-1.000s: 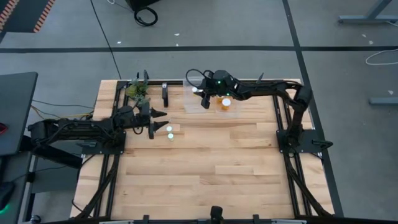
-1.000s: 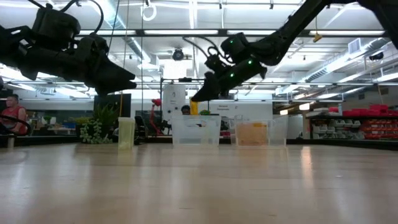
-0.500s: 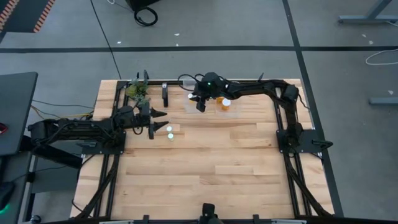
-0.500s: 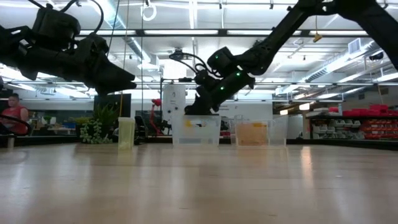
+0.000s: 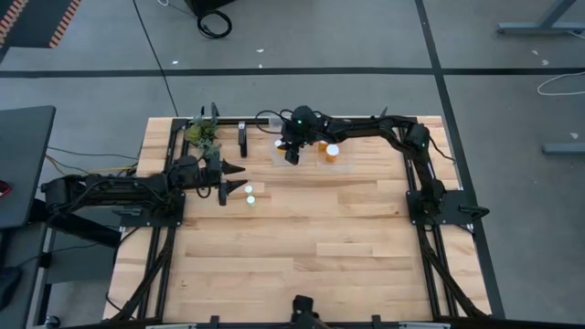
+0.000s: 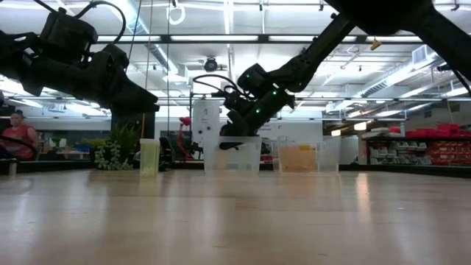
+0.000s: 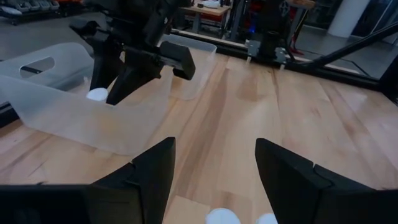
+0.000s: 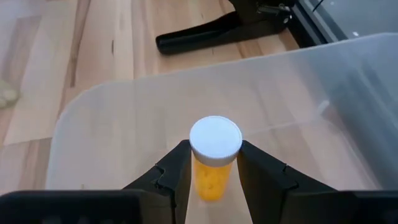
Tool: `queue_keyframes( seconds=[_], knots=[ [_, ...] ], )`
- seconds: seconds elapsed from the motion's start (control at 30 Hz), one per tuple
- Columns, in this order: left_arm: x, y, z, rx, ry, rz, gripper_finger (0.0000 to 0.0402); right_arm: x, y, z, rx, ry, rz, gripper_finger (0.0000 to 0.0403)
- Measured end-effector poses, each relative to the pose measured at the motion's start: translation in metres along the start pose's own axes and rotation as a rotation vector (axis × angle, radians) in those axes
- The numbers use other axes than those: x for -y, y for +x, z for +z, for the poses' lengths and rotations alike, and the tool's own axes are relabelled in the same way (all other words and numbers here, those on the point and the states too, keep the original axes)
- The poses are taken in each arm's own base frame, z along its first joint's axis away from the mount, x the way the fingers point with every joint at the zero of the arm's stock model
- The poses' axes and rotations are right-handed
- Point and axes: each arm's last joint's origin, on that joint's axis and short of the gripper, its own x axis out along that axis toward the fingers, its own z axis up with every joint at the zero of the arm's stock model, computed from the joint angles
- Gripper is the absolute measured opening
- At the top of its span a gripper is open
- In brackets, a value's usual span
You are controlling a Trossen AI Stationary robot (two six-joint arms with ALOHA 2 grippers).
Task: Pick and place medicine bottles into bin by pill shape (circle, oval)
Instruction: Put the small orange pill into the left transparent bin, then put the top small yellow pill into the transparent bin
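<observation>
Near side: left gripper (image 5: 230,180) is hovering over the left part of the table (image 5: 311,247), fingers (image 7: 152,171) standing wide apart, gripping nothing. Two white-capped medicine bottles (image 5: 249,195) are standing on the wood right under its tips, side by side; in the left wrist view just their caps (image 7: 222,217) are poking in between the fingers.

Farther back: right gripper (image 5: 292,152) is reaching over the left clear bin (image 8: 124,124), the one nearer the plant sprig (image 5: 202,133). It's pinching an amber bottle (image 8: 213,163) between its pads just below the white cap, upright, hanging inside the bin walls. Can't tell if the bottle is touching the bin floor. No other white cap is sitting in that same bin.

Right clear bin (image 5: 340,163), just beside the first: two amber bottles (image 5: 328,148) already lying in there, showing as an orange mass in the low view (image 6: 298,158).

Far background, low view: a person (image 6: 16,132) is sitting at the left edge of the room.
</observation>
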Motion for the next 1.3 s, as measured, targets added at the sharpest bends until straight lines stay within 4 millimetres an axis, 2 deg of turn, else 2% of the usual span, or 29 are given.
queue_keyframes(
  seconds=[0.33,0.47,0.7,1.0,1.3],
  knots=[
    [0.000,0.000,0.000,0.001,-0.007,0.005,0.0231,0.000,-0.001,-0.002,-0.024,0.015,0.010,0.0133],
    [0.000,0.000,0.000,0.001,-0.008,0.005,0.0231,-0.001,-0.001,-0.008,-0.069,0.027,0.009,0.0152],
    [0.000,0.000,0.000,0.002,-0.007,0.005,0.0231,0.001,-0.009,-0.003,-0.076,0.024,-0.019,0.0195],
    [-0.001,0.000,-0.001,-0.009,-0.020,0.020,0.0231,0.000,-0.010,-0.001,-0.073,0.012,-0.035,0.0204],
    [-0.001,0.000,-0.001,-0.010,-0.020,0.030,0.0231,-0.002,-0.034,0.019,-0.029,-0.015,-0.073,0.0204]
  ],
)
